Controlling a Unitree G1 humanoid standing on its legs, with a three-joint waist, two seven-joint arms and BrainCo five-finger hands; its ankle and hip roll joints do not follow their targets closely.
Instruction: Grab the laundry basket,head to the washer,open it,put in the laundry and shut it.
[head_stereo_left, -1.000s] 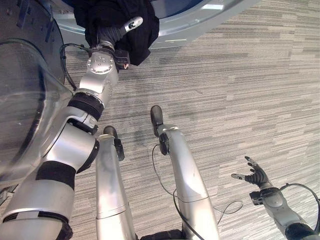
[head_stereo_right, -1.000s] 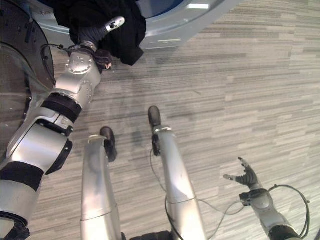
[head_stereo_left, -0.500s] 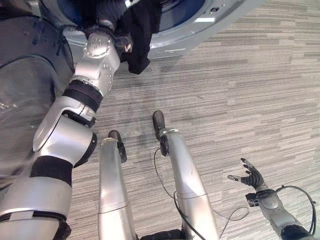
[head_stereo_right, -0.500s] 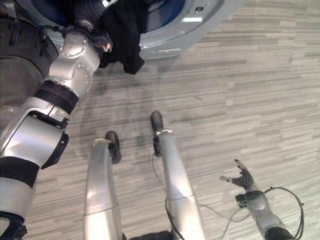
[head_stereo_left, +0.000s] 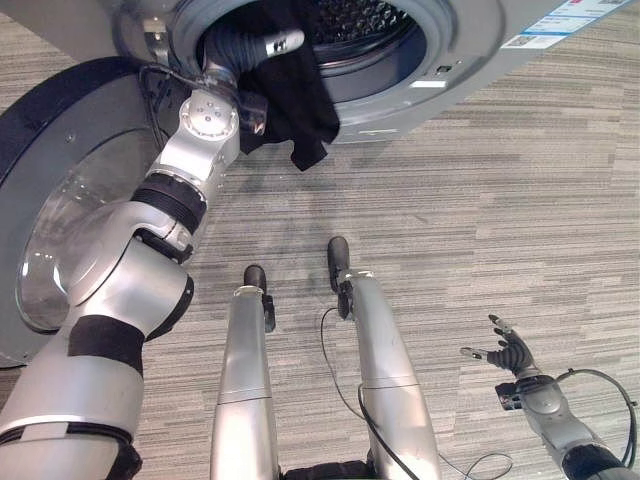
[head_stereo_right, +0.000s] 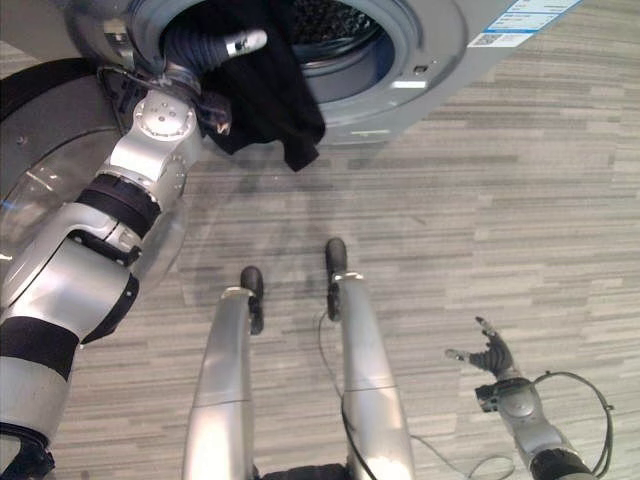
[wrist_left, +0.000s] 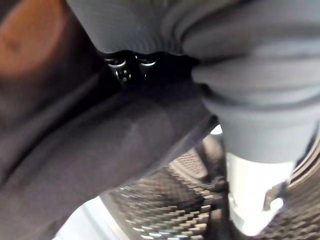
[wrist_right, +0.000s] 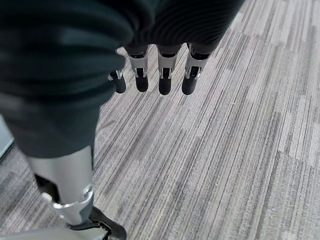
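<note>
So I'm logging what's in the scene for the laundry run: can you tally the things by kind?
Washer: 1
Washer door, open: 1
Black garment, draped from the left hand at the drum opening: 1
Total: 3

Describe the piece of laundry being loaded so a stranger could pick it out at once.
Find the grey washer with its round door swung open. At its opening, the left hand holds a black garment that drapes over the rim. It is the one dark, limp cloth against grey metal.
</note>
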